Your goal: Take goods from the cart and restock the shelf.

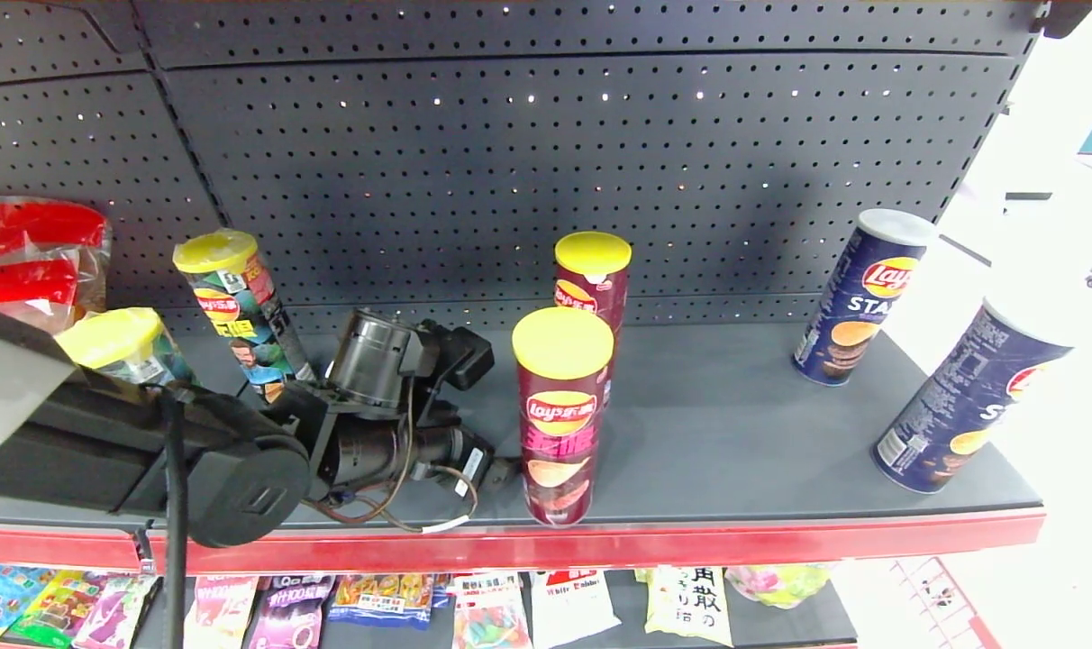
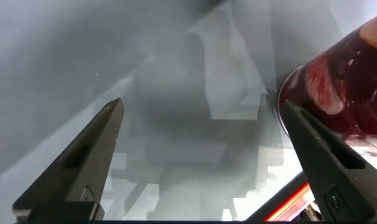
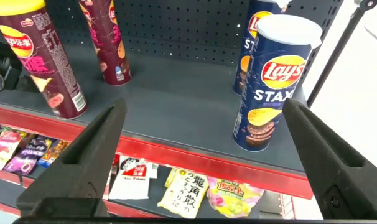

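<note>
The shelf has a dark grey deck, a red front lip and a pegboard back panel. At its left end lie red bags. Beside them stand two yellow-lidded cans with printed pictures, the taller one farther back and the shorter one partly hidden by the left arm. That arm lies low across the deck from the left, between those cans and the middle pair.

The front maroon can stands at the shelf lip, and the back maroon can is just behind it, nearer the panel. At the right end, the far blue can is toward the back and the near blue can is toward the front corner. The two are apart, with bare deck between them and the maroon pair.

All six cans stand on their bases with the long axis vertical and the lids up.

The left gripper hovers low over the deck with its jaws spread wide and nothing between them. The base of the front maroon can is right by one fingertip; I cannot tell whether they touch.

The right gripper hangs out in front of the shelf, jaws apart and empty, facing the gap between the maroon and blue cans.

Below, a lower shelf carries a row of snack packets.
</note>
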Available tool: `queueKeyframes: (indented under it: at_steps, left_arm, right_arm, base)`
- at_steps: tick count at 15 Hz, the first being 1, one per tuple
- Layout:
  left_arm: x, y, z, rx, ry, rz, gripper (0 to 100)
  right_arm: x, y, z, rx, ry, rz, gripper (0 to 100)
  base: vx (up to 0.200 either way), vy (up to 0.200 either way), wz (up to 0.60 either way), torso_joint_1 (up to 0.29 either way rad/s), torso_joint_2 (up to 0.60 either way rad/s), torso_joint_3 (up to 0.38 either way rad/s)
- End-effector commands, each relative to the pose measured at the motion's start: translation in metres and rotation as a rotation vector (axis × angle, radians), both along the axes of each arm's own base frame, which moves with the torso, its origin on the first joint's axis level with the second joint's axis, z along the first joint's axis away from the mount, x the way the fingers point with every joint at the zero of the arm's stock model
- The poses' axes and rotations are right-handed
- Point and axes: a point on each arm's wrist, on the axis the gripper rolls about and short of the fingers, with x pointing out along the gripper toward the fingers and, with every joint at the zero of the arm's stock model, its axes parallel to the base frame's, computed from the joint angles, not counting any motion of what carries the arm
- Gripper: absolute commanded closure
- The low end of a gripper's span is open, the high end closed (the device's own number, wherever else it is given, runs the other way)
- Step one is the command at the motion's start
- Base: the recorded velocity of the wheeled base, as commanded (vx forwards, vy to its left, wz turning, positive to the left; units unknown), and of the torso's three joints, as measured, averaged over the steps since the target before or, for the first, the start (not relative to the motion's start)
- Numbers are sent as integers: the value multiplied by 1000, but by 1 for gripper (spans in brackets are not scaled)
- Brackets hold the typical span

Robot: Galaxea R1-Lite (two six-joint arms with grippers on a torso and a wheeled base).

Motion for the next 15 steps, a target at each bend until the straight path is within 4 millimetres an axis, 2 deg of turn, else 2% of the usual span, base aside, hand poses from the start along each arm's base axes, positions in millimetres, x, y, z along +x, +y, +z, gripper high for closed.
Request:
queueKeyframes:
  at_steps: [1, 15]
  left_arm:
    - [-1, -2, 1, -1, -1, -7, 0]
    - [-2, -5, -2, 0, 4, -16, 0]
  right_arm:
    - [1, 0, 0, -2, 5, 1, 0]
    - [1, 0, -1, 5, 9, 0, 0]
  base:
    - [0, 0, 0, 0, 0, 0]
    - [0, 0, 0, 0, 0, 0]
